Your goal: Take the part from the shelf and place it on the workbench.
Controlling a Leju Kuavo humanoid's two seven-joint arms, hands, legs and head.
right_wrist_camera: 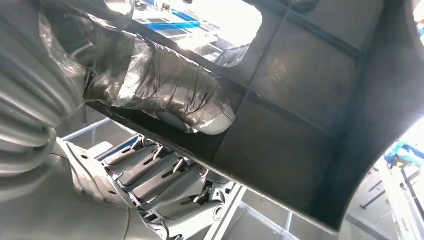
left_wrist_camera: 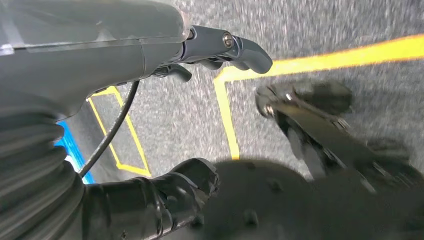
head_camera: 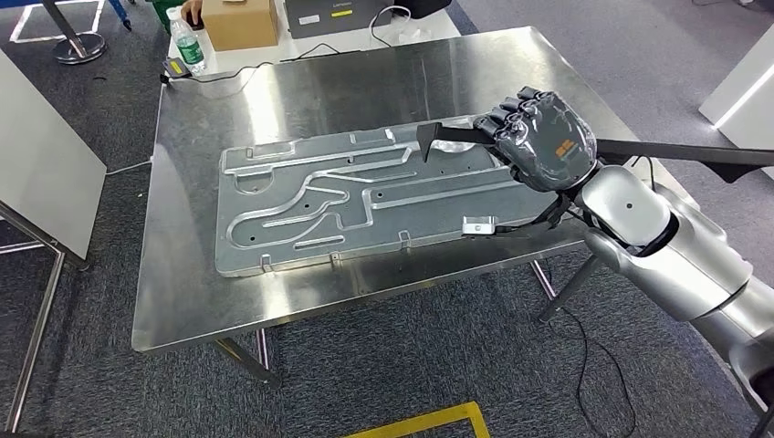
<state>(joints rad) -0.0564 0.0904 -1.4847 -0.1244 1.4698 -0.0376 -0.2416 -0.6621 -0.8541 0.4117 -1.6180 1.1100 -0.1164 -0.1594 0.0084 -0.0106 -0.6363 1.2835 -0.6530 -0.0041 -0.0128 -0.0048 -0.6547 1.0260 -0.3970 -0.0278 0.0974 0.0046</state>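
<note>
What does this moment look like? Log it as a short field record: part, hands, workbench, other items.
part: thin dark frame part, held above the workbench's right side
right robot hand: grips the part's edge, thumb on one face, fingers on the other
left robot hand: holds nothing, over grey carpet with yellow floor tape
workbench: steel top carrying a stamped metal panel
behind workbench: water bottle, cardboard box

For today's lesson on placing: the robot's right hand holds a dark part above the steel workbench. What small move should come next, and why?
Probably lower the right hand a little. It grips the dark part by its edge, and the part seems to hang above the workbench and the embossed metal panel, not yet resting on anything.
</note>
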